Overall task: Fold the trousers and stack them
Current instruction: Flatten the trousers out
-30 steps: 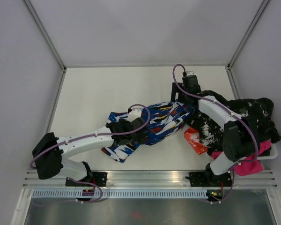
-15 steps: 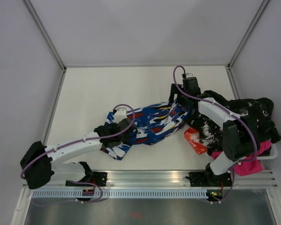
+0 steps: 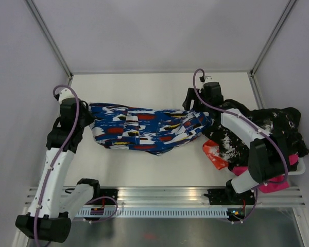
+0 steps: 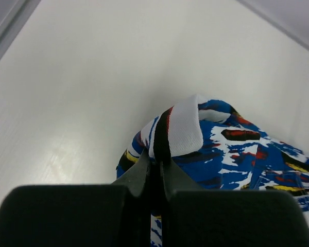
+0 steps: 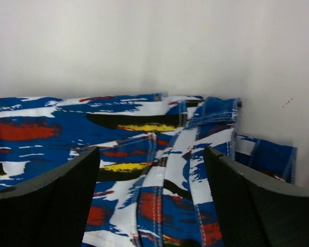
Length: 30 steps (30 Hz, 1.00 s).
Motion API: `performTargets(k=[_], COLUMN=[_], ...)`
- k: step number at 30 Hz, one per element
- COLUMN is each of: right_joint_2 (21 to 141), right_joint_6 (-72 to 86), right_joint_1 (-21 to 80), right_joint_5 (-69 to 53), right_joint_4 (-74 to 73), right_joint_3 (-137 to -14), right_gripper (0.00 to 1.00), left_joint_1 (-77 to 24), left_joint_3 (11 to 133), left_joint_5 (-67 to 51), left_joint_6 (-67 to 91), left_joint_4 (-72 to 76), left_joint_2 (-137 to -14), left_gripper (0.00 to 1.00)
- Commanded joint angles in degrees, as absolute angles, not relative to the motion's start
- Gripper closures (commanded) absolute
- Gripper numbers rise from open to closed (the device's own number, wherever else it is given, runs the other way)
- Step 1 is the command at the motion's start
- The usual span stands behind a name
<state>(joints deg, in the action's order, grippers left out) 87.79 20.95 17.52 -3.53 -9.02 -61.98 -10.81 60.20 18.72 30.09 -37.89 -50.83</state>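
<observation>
- Left tool (image 4: 155, 167) is pinching one end of the trousers (image 3: 144, 128), lying stretched across the worktop (image 3: 144, 92).
- Right tool (image 5: 150, 159) is hanging wide apart over the other end.

- 1 pair of trousers (image 3: 144, 128), the blue splashy ones. It's the only thing in that print.
- 2 arms: left arm (image 3: 54, 164) and right arm (image 3: 242, 126).
- 2 grippers, one per arm: left gripper (image 4: 159, 164) and right gripper (image 5: 152, 159).
- 2 fingers (image 5: 51, 206) on each gripper, so 4 in all.
- 2 purple cables (image 3: 78, 110), one running along each arm.
- 1 table (image 3: 144, 87).
- 1 rail (image 3: 165, 194) across the front edge.
- 1 pink piece (image 3: 273, 182) in the heap on the right.
- 1 red piece (image 3: 213, 153) in that same heap.
- Black stuff (image 3: 283, 128), some of it white-flecked. Honestly can't tell if that's one garment or several.
</observation>
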Motion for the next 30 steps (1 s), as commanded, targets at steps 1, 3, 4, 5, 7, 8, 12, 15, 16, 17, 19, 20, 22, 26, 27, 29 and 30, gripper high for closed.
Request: performTargets(k=[1, 3, 4, 5, 7, 8, 12, 15, 16, 17, 19, 20, 22, 26, 27, 29, 30], right_joint_2=[91.39, 92.72, 94.12, 94.74, 96.23, 96.76, 100.36, 102.92, 103.27, 103.18, 102.66, 102.48, 101.96, 100.38, 99.94, 98.09, 95.82], right_joint_6=[19.95, 19.43, 19.16, 19.16, 19.86, 19.86, 20.04, 19.43, 19.08, 18.64, 18.54, 18.81, 19.42, 17.23, 16.62, 14.77, 13.63], right_joint_1=[18.02, 18.37, 18.37, 18.37, 18.37, 18.37, 18.46, 19.24, 19.60, 20.21, 20.56, 20.65, 20.65, 20.57, 20.39, 20.04, 19.95], right_joint_5=[-3.27, -0.45, 3.21, 4.99, 7.46, 7.47, 2.03, -2.72, -3.42, -4.82, -6.67, -7.38, -8.52, -9.84, -9.84, -9.84, -10.10], right_joint_4=[-8.52, -9.75, -10.80, -11.25, -10.73, -10.11, -6.86, -5.10, -4.31, -3.70, -1.07, -0.62, -0.62, -0.44, -0.53, -0.44, 1.04], right_joint_3=[-64.07, -64.34, -64.42, -64.51, -63.99, -63.81, -64.25, -64.77, -64.69, -64.34, -63.81, -64.24, -68.00, -78.81, -81.36, -88.92, -91.82], right_gripper=[0.13, 0.13, 0.12, 0.12, 0.11, 0.11, 0.12, 0.28, 0.46, 0.55, 0.82, 0.95, 1.00, 1.00, 1.00, 1.00, 1.00], left_joint_1=[-0.55, 4.45, 4.66, 4.83, 6.24, 6.68, 7.21, 7.21, 7.21, 7.29, 7.21, 7.29, 7.21, 7.29, 7.38, 7.29, 7.29], left_joint_3=[60.65, 59.94, 59.59, 58.37, 56.79, 55.21, 52.04, 50.54, 50.19, 49.92, 50.36, 52.19, 58.31, 75.72, 79.33, 91.02, 94.45], left_joint_5=[13.29, 10.65, 10.90, 9.59, 7.22, 6.42, 2.90, 1.59, 1.15, 0.27, -1.22, -2.19, -3.86, -12.64, -13.09, -15.81, -15.99], left_joint_6=[24.62, 24.00, 23.91, 24.34, 24.87, 25.48, 26.19, 25.75, 25.23, 24.79, 24.00, 23.73, 22.16, 16.88, 16.27, 12.93, 10.40], left_joint_4=[-39.20, -38.59, -38.24, -37.80, -35.35, -34.81, -32.61, -31.55, -31.20, -30.33, -29.53, -28.92, -28.13, -26.90, -27.33, -29.51, -30.49], left_joint_2=[-52.64, -53.35, -53.61, -53.61, -54.05, -54.40, -56.24, -57.39, -57.39, -57.22, -57.13, -57.56, -58.97, -69.13, -71.00, -75.82, -76.81], left_gripper=[0.98, 0.98, 0.98, 0.98, 0.98, 0.98, 0.98, 0.98, 0.98, 0.98, 0.98, 0.98, 0.98, 0.98, 0.98, 0.98, 0.98])
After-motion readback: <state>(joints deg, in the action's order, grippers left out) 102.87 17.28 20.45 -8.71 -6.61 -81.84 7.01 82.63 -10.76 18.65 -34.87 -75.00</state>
